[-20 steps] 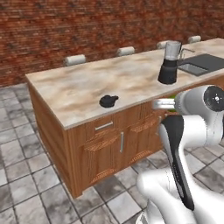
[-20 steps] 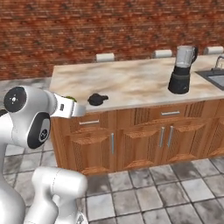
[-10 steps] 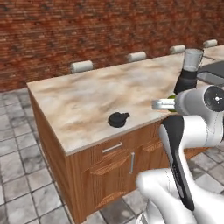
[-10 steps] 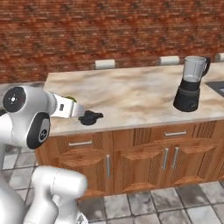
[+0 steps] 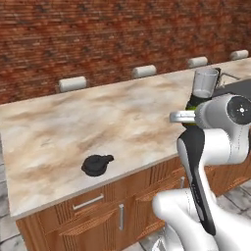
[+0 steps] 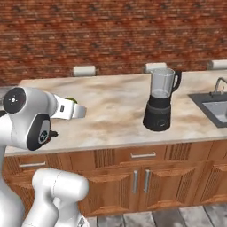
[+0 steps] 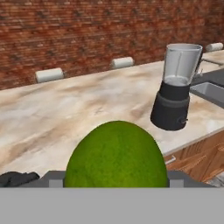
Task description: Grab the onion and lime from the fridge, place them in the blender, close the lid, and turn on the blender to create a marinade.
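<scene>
A green lime [image 7: 116, 154] is held between the two fingers of the gripper [image 7: 116, 177], whose jaws are closed on its sides; in the hand view the fruit is seen large and close, with the grey finger pads just showing at either side of it. In the right base view a sliver of the lime [image 6: 69, 100] is seen beside the white wrist, above the near part of the marble counter [image 6: 115, 106]. On that counter, ahead and to the right, the blender [image 7: 176, 87] is set upright, its clear jar open at the top on a black base. The black lid [image 5: 96, 164] is laid flat on the counter, well apart from the blender, near the front edge. A sink [image 6: 217, 107] is sunk into the counter beyond the blender. Wooden cabinets [image 6: 142, 181] are seen beneath, and a brick wall [image 5: 98, 39] behind.
</scene>
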Motion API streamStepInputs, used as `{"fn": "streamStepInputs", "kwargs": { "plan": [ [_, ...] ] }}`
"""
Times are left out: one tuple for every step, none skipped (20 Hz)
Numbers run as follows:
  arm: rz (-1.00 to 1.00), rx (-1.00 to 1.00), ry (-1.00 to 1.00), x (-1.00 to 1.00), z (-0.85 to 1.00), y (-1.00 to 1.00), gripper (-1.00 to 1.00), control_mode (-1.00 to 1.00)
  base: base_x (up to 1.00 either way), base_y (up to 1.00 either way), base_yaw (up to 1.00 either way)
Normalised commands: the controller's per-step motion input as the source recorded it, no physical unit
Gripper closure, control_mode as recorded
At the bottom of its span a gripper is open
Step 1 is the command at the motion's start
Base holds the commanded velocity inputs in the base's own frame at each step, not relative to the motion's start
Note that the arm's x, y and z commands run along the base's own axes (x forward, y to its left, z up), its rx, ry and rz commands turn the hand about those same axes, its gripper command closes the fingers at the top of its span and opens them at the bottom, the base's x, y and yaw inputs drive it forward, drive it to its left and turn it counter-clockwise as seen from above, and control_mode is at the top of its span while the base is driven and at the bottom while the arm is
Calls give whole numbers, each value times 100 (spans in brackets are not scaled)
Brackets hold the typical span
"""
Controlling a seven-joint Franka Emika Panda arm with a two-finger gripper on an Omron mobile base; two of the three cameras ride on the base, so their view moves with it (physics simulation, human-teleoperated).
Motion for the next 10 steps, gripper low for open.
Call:
{"fn": "streamStepInputs", "kwargs": {
  "plan": [
    [0, 0, 0, 0, 0, 0, 100, 100, 54, -100, 12],
    [0, 0, 0, 0, 0, 0, 100, 100, 43, -96, 10],
    [0, 0, 0, 0, 0, 0, 100, 100, 35, -84, 11],
    [0, 0, 0, 0, 0, 0, 100, 100, 31, -80, 15],
    [0, 0, 0, 0, 0, 0, 100, 100, 21, -86, 17],
    [0, 0, 0, 0, 0, 0, 100, 100, 19, -88, 18],
    [0, 0, 0, 0, 0, 0, 100, 100, 15, -85, 18],
    [0, 0, 0, 0, 0, 0, 100, 100, 19, -75, 18],
    [0, 0, 0, 0, 0, 0, 100, 100, 26, -59, 21],
    [0, 0, 0, 0, 0, 0, 100, 100, 34, -52, 26]
  ]
}}
